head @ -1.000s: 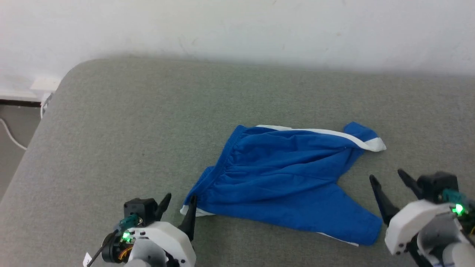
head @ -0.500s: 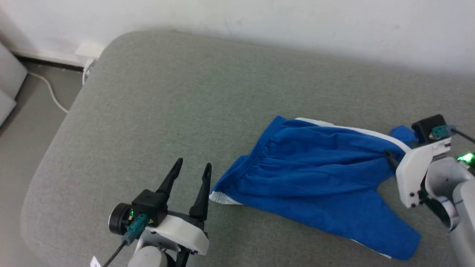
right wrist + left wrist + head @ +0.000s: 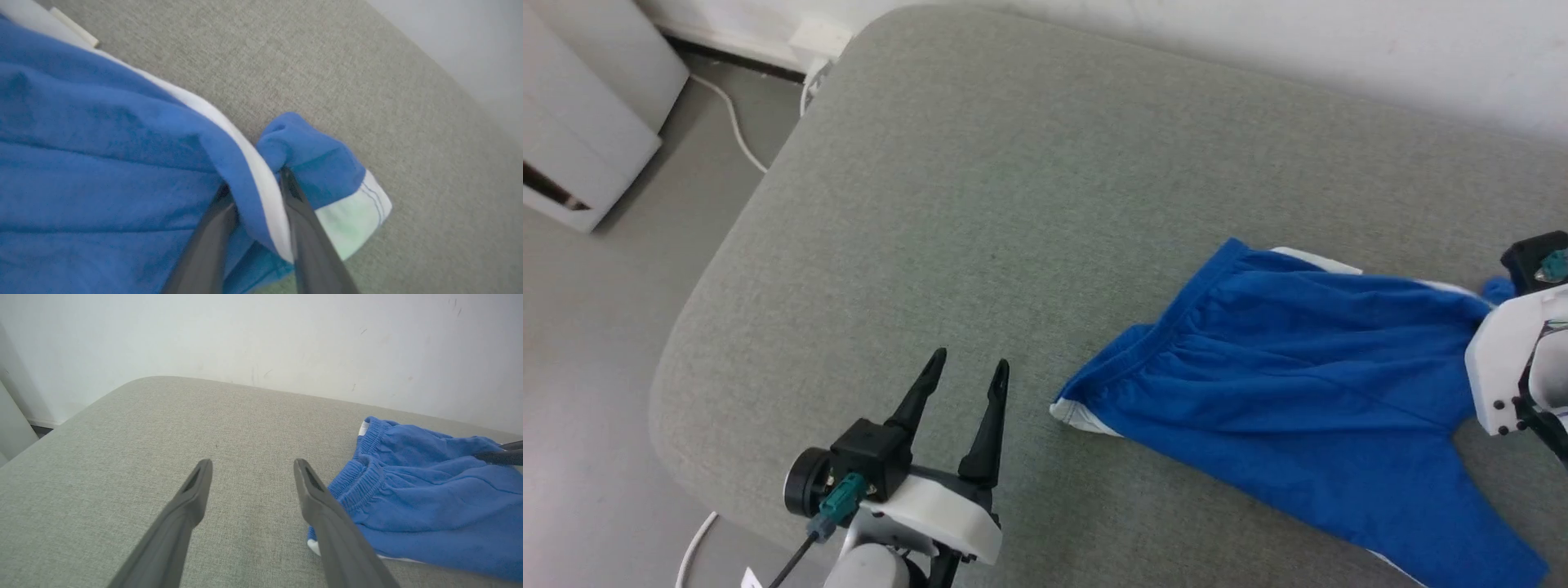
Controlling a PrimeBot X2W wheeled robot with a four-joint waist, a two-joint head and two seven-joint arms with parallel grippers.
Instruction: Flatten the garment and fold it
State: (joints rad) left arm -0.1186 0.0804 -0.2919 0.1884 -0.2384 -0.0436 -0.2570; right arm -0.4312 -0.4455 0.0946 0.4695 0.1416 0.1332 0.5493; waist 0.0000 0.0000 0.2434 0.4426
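Garment [image 3: 1282,359] of bright blue soft cloth, white-trimmed: right pincer [image 3: 253,183] pinches a shallow leg fold that could slip; left pincer [image 3: 971,359] spread.

The left gripper [image 3: 252,469] holds its fingers spread above the grey tabletop [image 3: 122,437]. Blue shorts [image 3: 408,498] lie crumpled just beside its right finger, waistband toward it.

We found the bright blue shorts [image 3: 1298,384] to be soft, matt knit cloth, with smooth white trim. The grey cushioned surface [image 3: 980,204] beneath was coarse woven fabric. The left gripper [image 3: 971,359] had matt, dark, plastic-looking fingers [image 3: 327,514] and a smooth white shell.
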